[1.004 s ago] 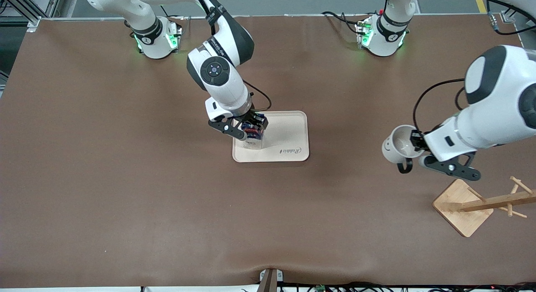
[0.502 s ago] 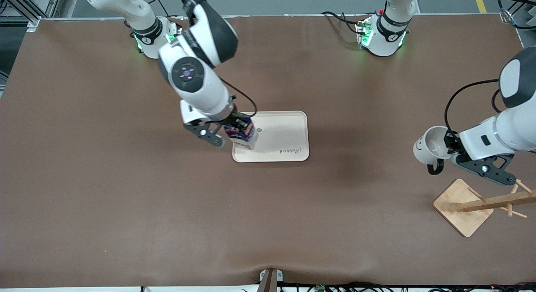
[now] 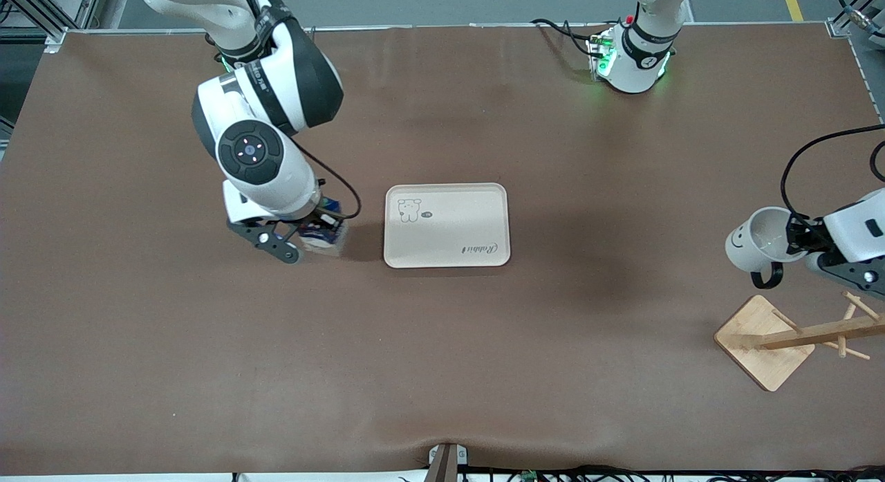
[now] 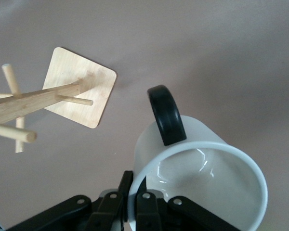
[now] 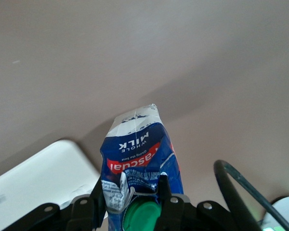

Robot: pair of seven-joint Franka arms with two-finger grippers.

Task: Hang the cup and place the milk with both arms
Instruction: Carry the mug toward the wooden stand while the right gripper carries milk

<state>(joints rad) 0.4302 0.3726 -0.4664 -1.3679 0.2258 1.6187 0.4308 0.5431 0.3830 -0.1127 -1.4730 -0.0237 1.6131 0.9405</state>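
My right gripper (image 3: 314, 234) is shut on the top of the dark-blue milk carton (image 3: 326, 238) and holds it over the bare table beside the tray, toward the right arm's end. In the right wrist view the carton (image 5: 139, 149) hangs between the fingers (image 5: 163, 185), its green cap at the jaws. My left gripper (image 3: 795, 241) is shut on the rim of the white cup (image 3: 752, 243), which hangs upright with its smiley face and black handle (image 3: 764, 278) showing, over the table beside the wooden rack (image 3: 816, 333). The left wrist view shows the cup (image 4: 202, 178), its handle (image 4: 166, 113) and the rack (image 4: 43, 98).
A beige tray (image 3: 449, 226) with a small bear print lies mid-table with nothing on it; it also shows in the right wrist view (image 5: 33, 178). The rack's square base (image 3: 757, 344) stands near the left arm's end. The brown mat covers the table.
My right gripper has carried the milk from over the tray off it toward the right arm's end. My left gripper has carried the cup toward the left arm's end, closer to the rack.
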